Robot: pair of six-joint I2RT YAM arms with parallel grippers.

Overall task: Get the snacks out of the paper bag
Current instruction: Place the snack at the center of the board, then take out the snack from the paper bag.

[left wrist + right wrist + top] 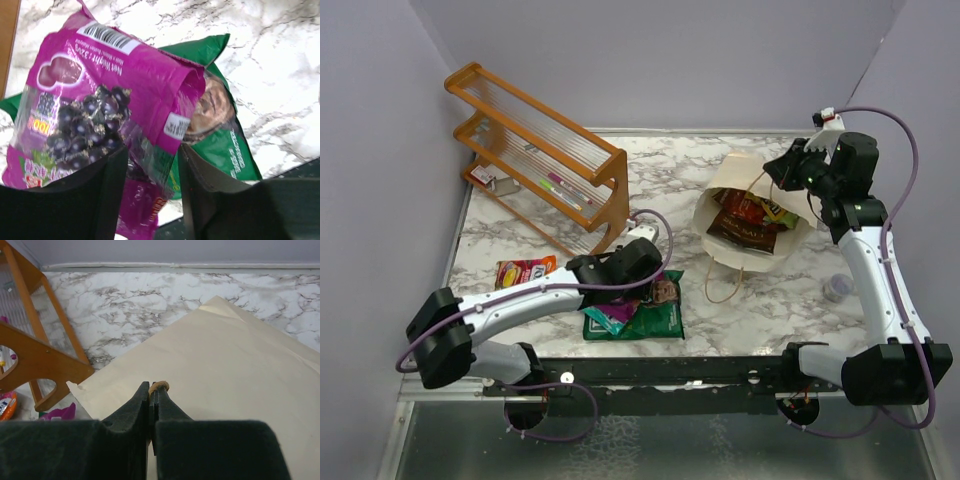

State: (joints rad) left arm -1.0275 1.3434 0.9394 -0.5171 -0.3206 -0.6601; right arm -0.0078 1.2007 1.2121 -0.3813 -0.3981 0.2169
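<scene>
- We see the paper bag (735, 175) lying on its side on the far right part of the marble table (770, 310), with its mouth turned toward the arms.
- The right claw (154, 390) is closed tight on a brown string handle (159, 386) of this bag. Its two fingers meet, and the beige paper lies just beyond them.
- Two snacks show in the mouth of the bag: a dark brown packet (742, 230) and, behind it, a red-yellow packet (760, 207).
- Three snacks are out on the table. The orange-red packet (525, 271) lies alone, near the foot of the wooden rack (540, 160).
- The purple packet (100, 90) lies partly on top of the green packet (225, 150), in the middle of the near side.
- The left claw (152, 165) is over these two. Its fingers stand apart, and the lower edge of the purple packet is between them. We cannot tell whether they touch it.
- A small clear cap (836, 289) sits on the table beside the right arm, apart from the bag.
</scene>
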